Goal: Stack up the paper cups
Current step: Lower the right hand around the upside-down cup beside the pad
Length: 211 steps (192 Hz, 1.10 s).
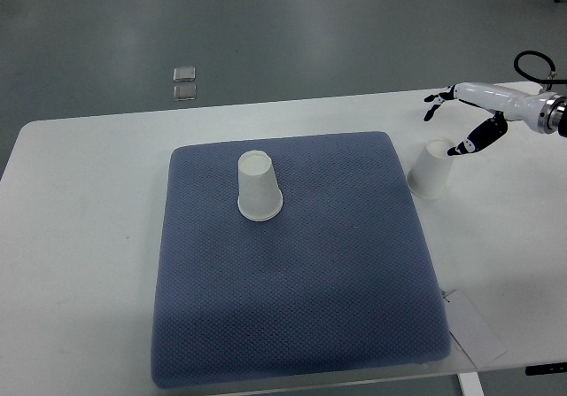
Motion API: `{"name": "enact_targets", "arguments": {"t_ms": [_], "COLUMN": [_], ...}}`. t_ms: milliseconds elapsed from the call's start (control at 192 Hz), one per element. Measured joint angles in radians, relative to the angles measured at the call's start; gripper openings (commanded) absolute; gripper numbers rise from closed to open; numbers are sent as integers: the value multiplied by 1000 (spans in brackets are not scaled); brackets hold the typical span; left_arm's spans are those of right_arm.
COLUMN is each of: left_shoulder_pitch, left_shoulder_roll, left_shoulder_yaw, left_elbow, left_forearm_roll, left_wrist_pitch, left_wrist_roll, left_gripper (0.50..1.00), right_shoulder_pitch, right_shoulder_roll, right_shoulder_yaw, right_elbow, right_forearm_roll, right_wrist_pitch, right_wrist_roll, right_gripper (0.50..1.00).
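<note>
A white paper tag (pixel 477 330) lies at the near right corner of the white desk (pixel 80 236), beside the quilted blue-grey fabric mat (pixel 292 307) that covers most of the working area, apparently as a soft landing for the job. Farther back, left of the mat's centre, a white paper cup (pixel 260 186) stands upside down, rim on the fabric, likely the base of the stack to come. To the right, just off the mat's edge on the bare desk, a second white paper cup (pixel 431 169) is also inverted. Just beyond it the robot's white-and-black right hand (pixel 462 121) reaches in from the right, fingers spread wide and holding nothing, thumb close to that cup's top, seemingly poised to grasp it. Two small clear squares (pixel 184 82) sit on the grey floor (pixel 310 33) beyond the desk.
</note>
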<state>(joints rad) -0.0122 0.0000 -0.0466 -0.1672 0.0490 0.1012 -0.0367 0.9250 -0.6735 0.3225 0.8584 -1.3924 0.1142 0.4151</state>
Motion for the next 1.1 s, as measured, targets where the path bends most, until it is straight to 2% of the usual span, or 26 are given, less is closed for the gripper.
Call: {"name": "enact_targets", "arguments": {"t_ms": [188, 760, 1099], "left_shoulder_pitch": [0, 0, 0], "left_shoulder_roll": [0, 0, 0], "left_shoulder_yaw": [0, 0, 0], "left_elbow": [0, 0, 0], "left_forearm_roll": [0, 0, 0], "left_wrist_pitch": [0, 0, 0], "left_wrist_roll": [0, 0, 0], "left_gripper": [1000, 1000, 1000], "right_shoulder_pitch": [-1, 1, 3], "right_shoulder_roll": [35, 73, 95], "right_shoulder_yaw": [-31, -100, -100], "right_elbow": [-26, -123, -133], "right_forearm_roll": [-1, -2, 0], "right_wrist_pitch": [-46, -49, -50], "right_wrist_roll": [-2, -1, -1], "right_gripper": [909, 909, 909]}}
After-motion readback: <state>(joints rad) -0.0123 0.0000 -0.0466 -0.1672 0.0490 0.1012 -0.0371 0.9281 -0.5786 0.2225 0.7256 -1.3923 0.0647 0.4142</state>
